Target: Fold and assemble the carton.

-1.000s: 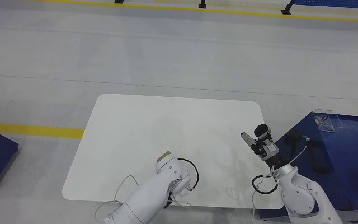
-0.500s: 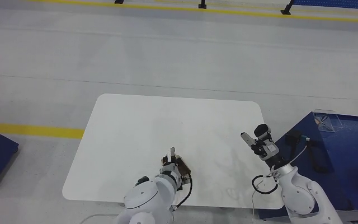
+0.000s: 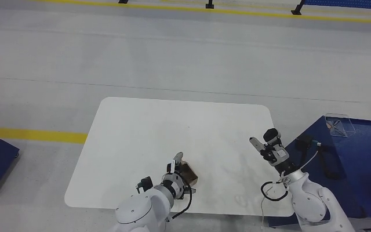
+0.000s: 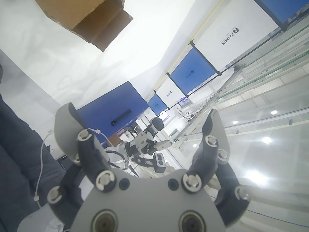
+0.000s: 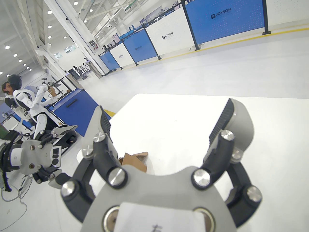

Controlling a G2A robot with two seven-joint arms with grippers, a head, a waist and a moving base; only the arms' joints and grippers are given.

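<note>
Left gripper (image 4: pixel 141 112) and right gripper (image 5: pixel 167 108) both wide, empty. Carton (image 4: pixel 82 8) looks light, flimsy cardboard. I'd pinch a wall edge, gently.

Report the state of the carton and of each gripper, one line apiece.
carton: lying on the table, one end open, not gripped.
left gripper: open, empty, close to the carton but apart from it.
right gripper: open, empty, well away from the carton.
</note>
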